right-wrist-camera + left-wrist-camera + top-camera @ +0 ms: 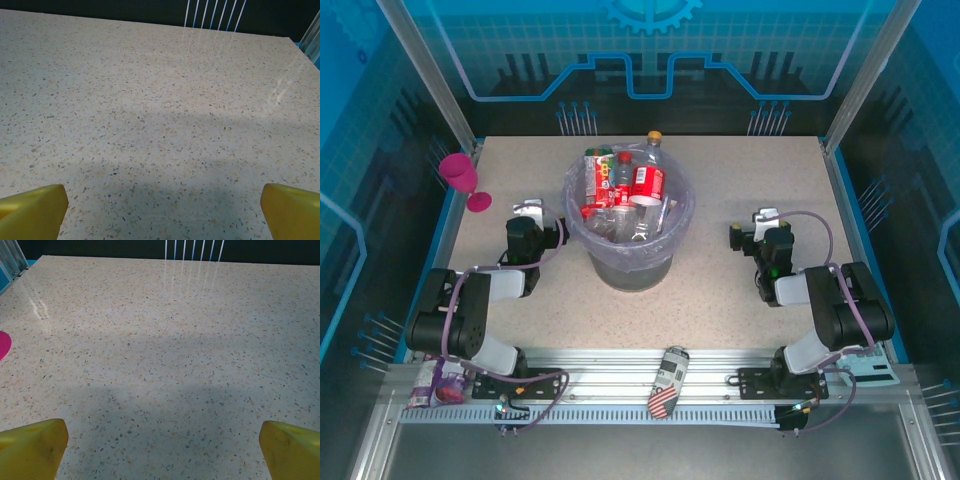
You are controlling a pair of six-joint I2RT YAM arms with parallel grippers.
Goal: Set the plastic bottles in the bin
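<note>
1. In the top view the whole speckled table is taken in. The bin is seen standing at its middle, between the two arms and somewhat nearer the left one.
2. In the left wrist view the left gripper is shown from behind its own yellow fingers. These are spread wide to the two lower corners, with bare tabletop between them and nothing held. A sliver of pink is caught at the left edge of that view.
3. In the right wrist view the right gripper is likewise seen spread wide. Its yellow fingertips are set far apart over bare tabletop, with nothing pinched.
4. From above, both grippers are seen low over the table, one on each side of the bin and apart from it.
5. The bin is a round grey bucket, lined with a translucent lavender bag that is folded out over the rim.
6. The plastic bottles are piled inside the bin up to the rim and above. Clear bodies, red labels and red caps can be made out, and a yellow-capped bottle is seen sticking up at the far side. Bottles deeper in the heap cannot be told apart.
7. A pink goblet is seen at the table's left edge, beyond the left gripper and well apart from the bin.
8. A patterned can, black-and-white with red stripes, is laid on the metal rail between the arm bases, off the tabletop.
9. A small clear item with red on it is lodged by the left arm's base; what it is cannot be told.
10. The bin's tall wall stands between the two grippers.
</note>
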